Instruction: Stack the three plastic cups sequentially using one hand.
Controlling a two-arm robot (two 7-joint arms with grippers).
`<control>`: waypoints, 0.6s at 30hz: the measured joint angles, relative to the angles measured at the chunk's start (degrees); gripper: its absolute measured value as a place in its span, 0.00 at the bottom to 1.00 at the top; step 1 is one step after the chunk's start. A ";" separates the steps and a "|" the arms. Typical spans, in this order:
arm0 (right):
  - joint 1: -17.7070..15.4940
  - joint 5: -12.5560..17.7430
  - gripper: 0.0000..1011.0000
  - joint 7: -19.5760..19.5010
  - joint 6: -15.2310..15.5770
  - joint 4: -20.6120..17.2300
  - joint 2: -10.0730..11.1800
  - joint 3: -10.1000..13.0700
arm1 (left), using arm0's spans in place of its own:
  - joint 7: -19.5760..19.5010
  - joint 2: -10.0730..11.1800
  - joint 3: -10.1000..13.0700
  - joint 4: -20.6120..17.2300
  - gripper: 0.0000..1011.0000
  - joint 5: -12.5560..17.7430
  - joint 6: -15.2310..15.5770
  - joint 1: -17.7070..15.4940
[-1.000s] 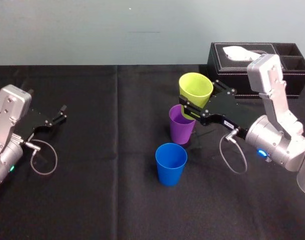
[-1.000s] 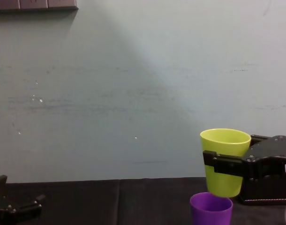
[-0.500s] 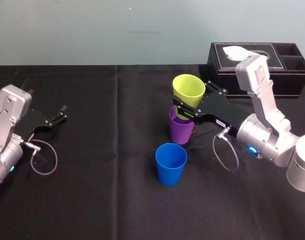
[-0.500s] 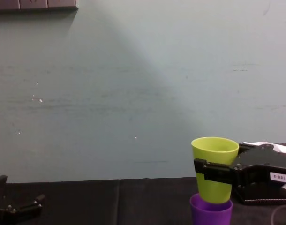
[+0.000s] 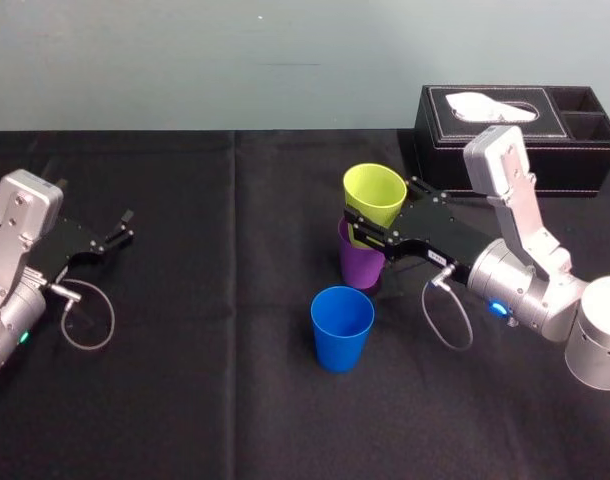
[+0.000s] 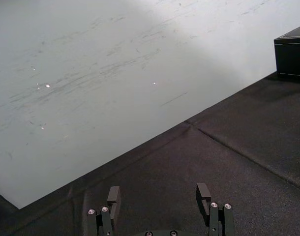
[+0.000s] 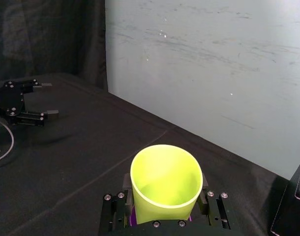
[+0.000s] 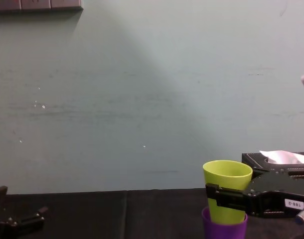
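My right gripper is shut on the lime green cup, its black fingers on either side of the cup's wall. The green cup's lower part sits inside the purple cup, which stands upright on the black cloth. In the chest view the green cup rises out of the purple cup. The right wrist view looks down into the green cup, with a sliver of purple beneath. The blue cup stands alone, nearer to me than the pair. My left gripper rests open at the far left.
A black tissue box with white tissue stands at the back right, behind my right arm. A grey cable loops under the right wrist. Black cloth covers the table, with a pale wall behind.
My right gripper has carried the green cup left and down, from above the purple cup into its mouth. The left arm and blue cup have not moved.
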 joint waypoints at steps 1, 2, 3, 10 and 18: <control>0.01 0.00 0.73 0.04 -0.13 0.12 -0.01 -0.03 | 0.00 0.00 0.00 0.00 1.00 0.00 0.00 0.00; 0.03 0.01 0.73 0.12 -0.33 0.34 -0.02 -0.09 | 0.00 0.00 0.00 0.00 1.00 0.00 0.00 0.00; 0.04 0.00 0.73 0.18 -0.44 0.46 -0.03 -0.13 | 0.00 0.00 0.00 0.00 1.00 0.00 0.00 0.00; 0.00 0.03 0.73 0.44 -0.98 1.32 -0.05 -0.28 | 0.00 0.00 0.00 0.00 1.00 0.00 0.00 0.00; -0.10 0.17 0.73 0.56 -1.12 1.49 -0.06 -0.24 | 0.00 0.00 0.00 0.00 1.00 0.00 0.00 0.00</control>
